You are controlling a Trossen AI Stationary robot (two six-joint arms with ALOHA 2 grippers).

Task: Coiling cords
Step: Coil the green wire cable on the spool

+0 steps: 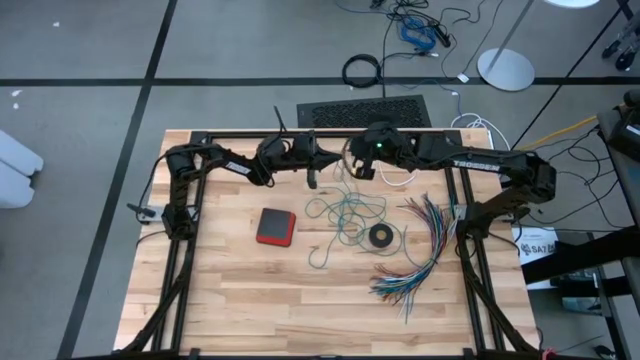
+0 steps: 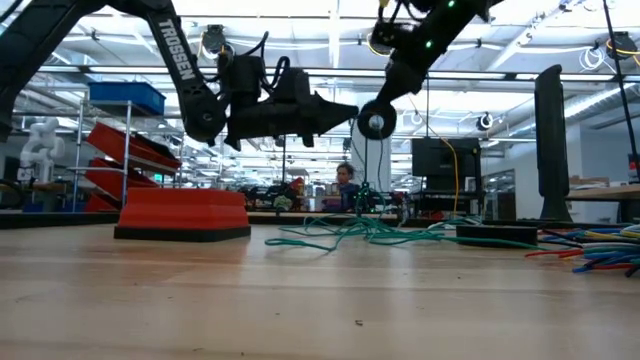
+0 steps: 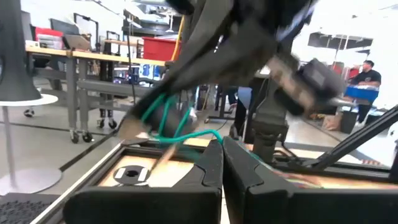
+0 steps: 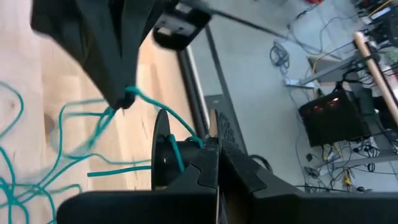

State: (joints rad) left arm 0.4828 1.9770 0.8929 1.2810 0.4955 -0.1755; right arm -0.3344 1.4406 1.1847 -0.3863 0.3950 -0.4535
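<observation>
From above, the left gripper [image 1: 318, 165] and right gripper [image 1: 352, 168] meet near the table's [image 1: 240, 300] far edge, over the tangled teal cord [image 1: 345, 215]; the white cord [image 1: 395, 178] is partly hidden under the right arm. At table height, both hang raised. Wrist views show the left gripper's jaws pinched on teal cord and the right's on the rim of its spool, blurred.

On the pale wooden bench [image 1: 250, 290], the flat red square box [image 1: 275, 226] lies left of the tangled teal-green cord [image 1: 345, 215]; the fanned multicoloured wire bundle [image 1: 425, 250] lies right.
</observation>
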